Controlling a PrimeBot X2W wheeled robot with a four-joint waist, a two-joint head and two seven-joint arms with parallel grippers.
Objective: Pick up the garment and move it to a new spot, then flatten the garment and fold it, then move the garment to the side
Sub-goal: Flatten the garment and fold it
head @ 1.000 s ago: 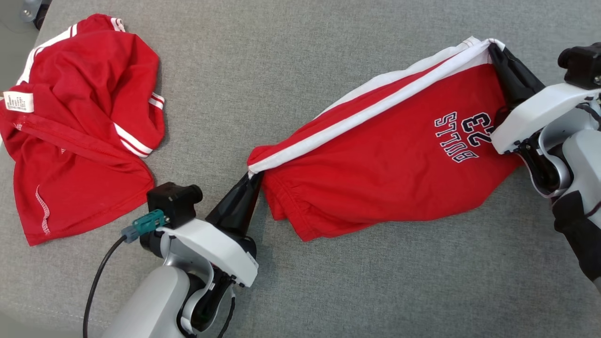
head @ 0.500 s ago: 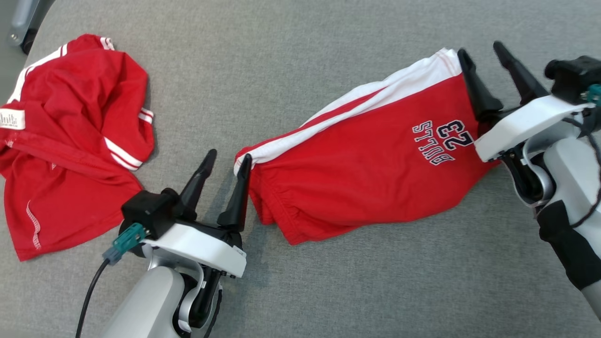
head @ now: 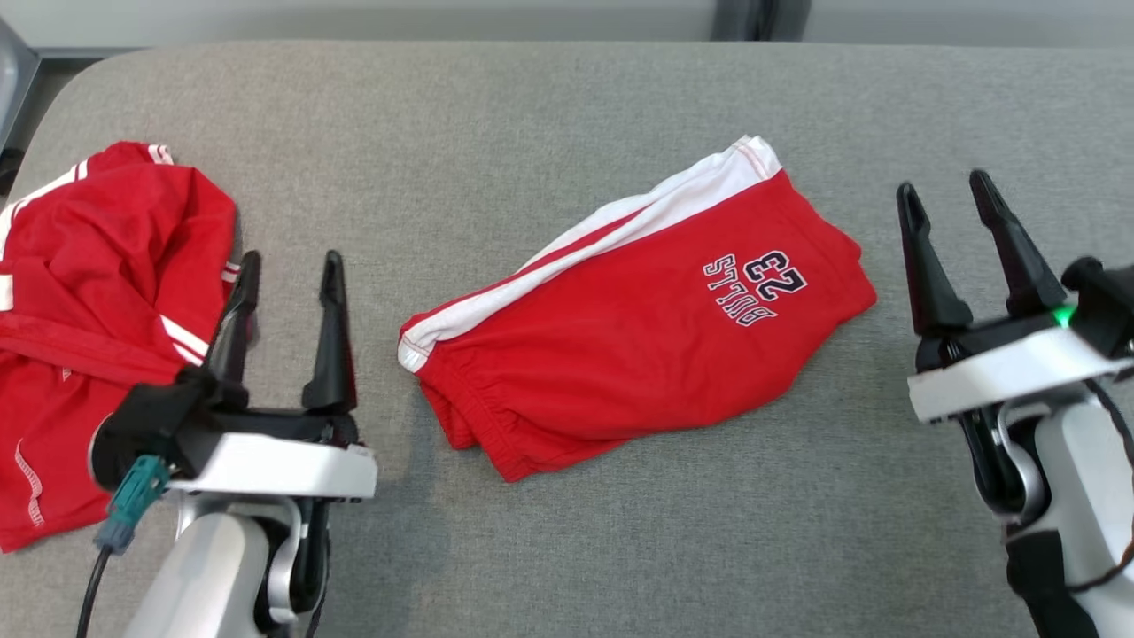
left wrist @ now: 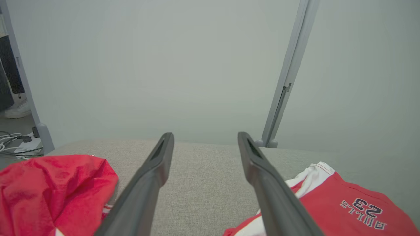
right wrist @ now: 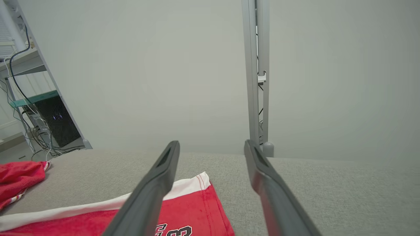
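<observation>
Now left claw (head: 291, 257), right claw (head: 941, 182) apart, off shorts (head: 638, 328); earlier clamped on corners.

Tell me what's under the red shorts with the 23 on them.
The red shorts lie flat on the grey padded surface, which shows all around them. Anything else beneath them is covered.

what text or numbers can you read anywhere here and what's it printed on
"BULLS": dark letters outlined in white, printed on the red shorts; it reads upside down in the head view.
"23": same dark print on the shorts, right next to the word, also upside down.
Crumpled red garment: no text on it can be read.
</observation>
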